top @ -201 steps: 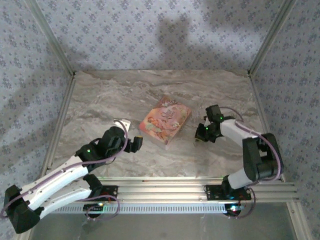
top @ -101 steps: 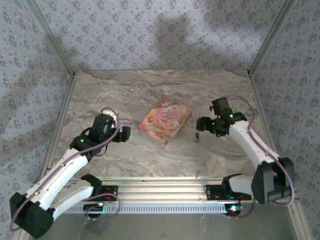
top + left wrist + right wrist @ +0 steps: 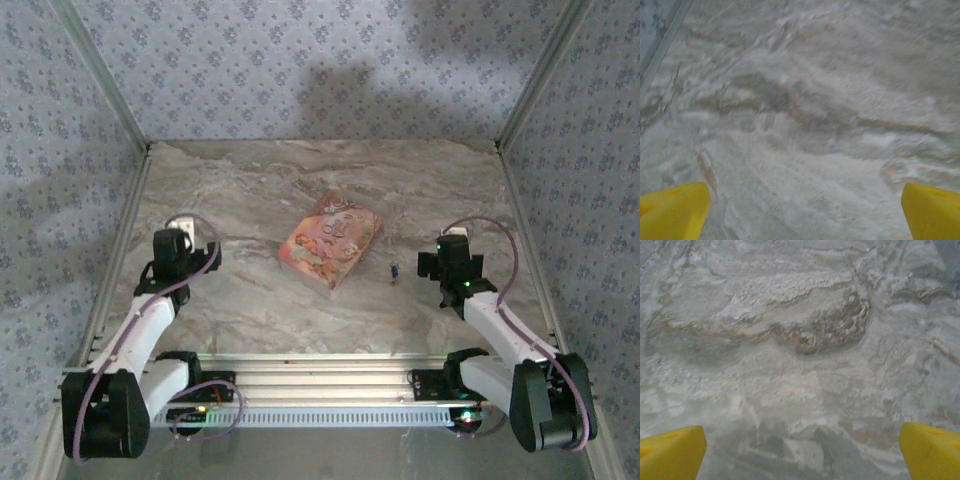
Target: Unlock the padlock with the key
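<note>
Marbled grey-and-tan stone forms the tabletop [image 3: 250, 190], walled by pale floral-patterned paper. Just right of centre in the overhead view lies the padlock [image 3: 395, 271], a tiny blue speck near the lower right edge of the flat pink picture-printed box [image 3: 330, 240]. The right gripper [image 3: 802, 452] sits right of the padlock, apart from it. The left gripper [image 3: 805, 212] is well away at the frame's left. Both have blunt yellow fingertips [image 3: 675, 212] spread wide over bare stone, holding nothing.

Table [image 3: 250, 190]: grey-brown marbled top, metal rails [image 3: 120, 250] along the sides. Pink-orange box [image 3: 330, 240] lies flat near centre. Padlock [image 3: 395, 271], tiny and blue, right of box, apart.
</note>
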